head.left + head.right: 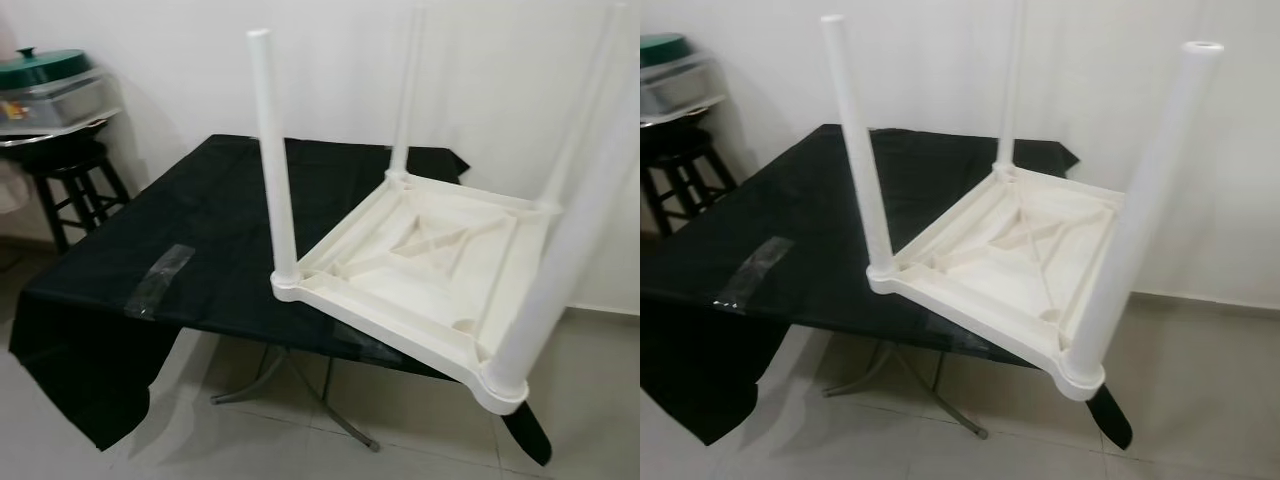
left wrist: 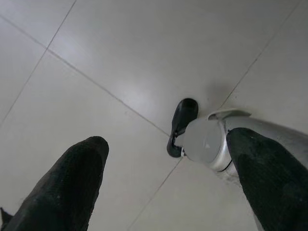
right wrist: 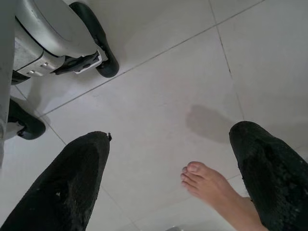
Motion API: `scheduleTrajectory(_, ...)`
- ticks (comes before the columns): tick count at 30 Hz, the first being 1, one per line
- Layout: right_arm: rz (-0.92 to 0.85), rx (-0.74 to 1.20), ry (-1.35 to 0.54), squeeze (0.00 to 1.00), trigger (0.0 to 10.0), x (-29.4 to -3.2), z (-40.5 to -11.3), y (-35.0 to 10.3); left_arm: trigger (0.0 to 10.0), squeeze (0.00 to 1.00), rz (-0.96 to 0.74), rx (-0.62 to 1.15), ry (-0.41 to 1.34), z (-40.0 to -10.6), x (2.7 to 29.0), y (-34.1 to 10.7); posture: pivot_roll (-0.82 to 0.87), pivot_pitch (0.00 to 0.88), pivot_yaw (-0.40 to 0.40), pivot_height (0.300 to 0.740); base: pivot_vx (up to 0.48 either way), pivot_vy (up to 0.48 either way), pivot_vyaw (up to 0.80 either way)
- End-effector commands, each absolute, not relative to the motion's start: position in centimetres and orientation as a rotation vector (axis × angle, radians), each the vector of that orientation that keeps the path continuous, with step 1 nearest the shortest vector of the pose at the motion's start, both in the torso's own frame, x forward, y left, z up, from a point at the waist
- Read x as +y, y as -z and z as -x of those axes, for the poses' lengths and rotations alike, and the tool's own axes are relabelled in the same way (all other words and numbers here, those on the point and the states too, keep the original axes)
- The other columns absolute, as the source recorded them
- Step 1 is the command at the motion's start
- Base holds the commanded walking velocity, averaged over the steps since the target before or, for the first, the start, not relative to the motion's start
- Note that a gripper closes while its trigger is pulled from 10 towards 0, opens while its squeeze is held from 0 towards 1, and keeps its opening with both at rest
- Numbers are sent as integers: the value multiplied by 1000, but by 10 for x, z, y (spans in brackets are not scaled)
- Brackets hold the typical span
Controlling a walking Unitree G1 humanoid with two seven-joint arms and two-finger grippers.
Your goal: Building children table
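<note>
Both claws were hanging idle, pointed at the tiled floor (image 2: 120,62). The left claw (image 2: 166,185) had its fingers (image 2: 72,187) spread wide with nothing between them, and one of the robot's own feet (image 2: 183,125) showed past them. The right claw (image 3: 171,180) was just as wide and just as empty, with a person's bare foot (image 3: 211,187) on the tiles near its fingers.

Up in the head views, the white plastic children's table (image 1: 430,265) sat upside down on the bench (image 1: 170,250), which was covered in a black cloth with a strip of tape (image 1: 160,278) stuck on it. The little table was at the bench's right end, its near corner hanging out past the edge. Four legs were up in their corner sockets: the near-left leg (image 1: 272,150), the near-right leg (image 1: 1140,210), and two more at the back. So the build looked pretty much finished to me, maybe just needing a flip.

Handling-wise, I'd guess it's light, stiff and hollow, with smooth, kinda slippery plastic. Legs like this tend to just push in, so lifting by one might pull it out. I'd grab the rim or the ribs underneath, one claw per side.

A dark stool (image 1: 75,180) with a covered tray (image 1: 50,95) stood off to the left, well apart.
</note>
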State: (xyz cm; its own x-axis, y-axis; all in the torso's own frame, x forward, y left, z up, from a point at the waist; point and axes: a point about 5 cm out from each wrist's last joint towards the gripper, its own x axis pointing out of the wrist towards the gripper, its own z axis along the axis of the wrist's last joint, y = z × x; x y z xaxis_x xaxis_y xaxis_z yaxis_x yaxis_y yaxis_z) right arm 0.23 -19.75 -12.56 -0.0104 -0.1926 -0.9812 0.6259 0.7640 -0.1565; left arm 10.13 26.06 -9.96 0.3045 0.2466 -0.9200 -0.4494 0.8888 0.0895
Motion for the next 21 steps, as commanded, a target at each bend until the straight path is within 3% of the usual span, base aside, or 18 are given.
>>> scheduleTrajectory(1, 239, 1071, 137, 0, 10000, -227, -193, 74, 10000, 0, 196, 1171, -472, -104, 261, 99, 40, 0, -55, 740, -480, 0, 0)
scheduleTrajectory(3, 239, 1071, 137, 0, 10000, -227, -193, 74, 10000, 0, 193, 1169, -470, -105, 260, 99, 40, 0, -56, 740, -465, 0, 0)
scheduleTrajectory(21, 242, 1076, 131, 0, 10000, -226, -192, 75, 10000, 0, 127, 1157, -418, -106, 271, 95, 38, 0, -60, 740, 0, 0, 0)
